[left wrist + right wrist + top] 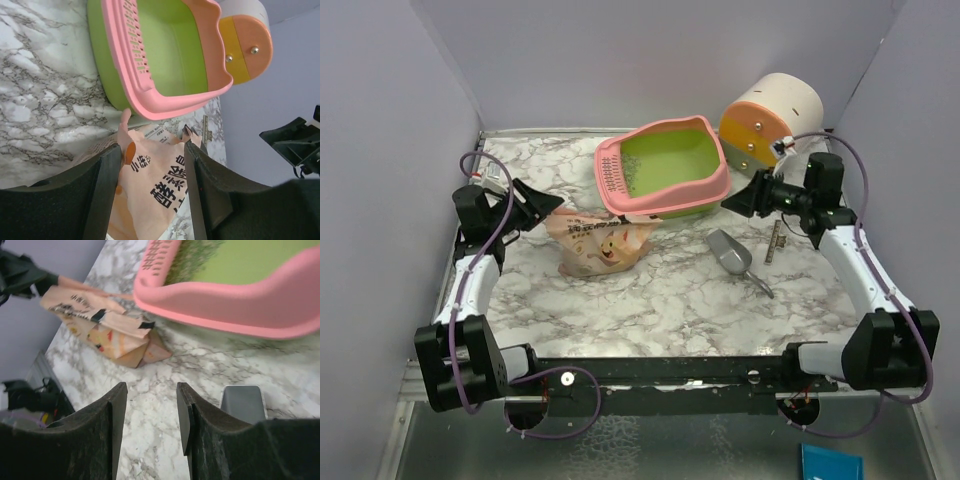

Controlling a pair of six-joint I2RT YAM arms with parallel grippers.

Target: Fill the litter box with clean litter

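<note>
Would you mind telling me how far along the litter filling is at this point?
Early stage. A little litter shows at the grille end of the litter box; most of the green floor is bare. The left gripper is at the pouch top, open. The right gripper hovers open. Lifting and pouring remain.

free: marble table [650, 300] front-centre | blocked: pouch [600, 243] touching litter box [665, 168]; scoop [732, 256] right; cabinet [770, 122] back-right

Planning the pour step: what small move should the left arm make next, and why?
Probably close the left gripper on the pouch: its fingers sit open on either side of the pouch top, and the litter box shows mostly bare green floor.
</note>
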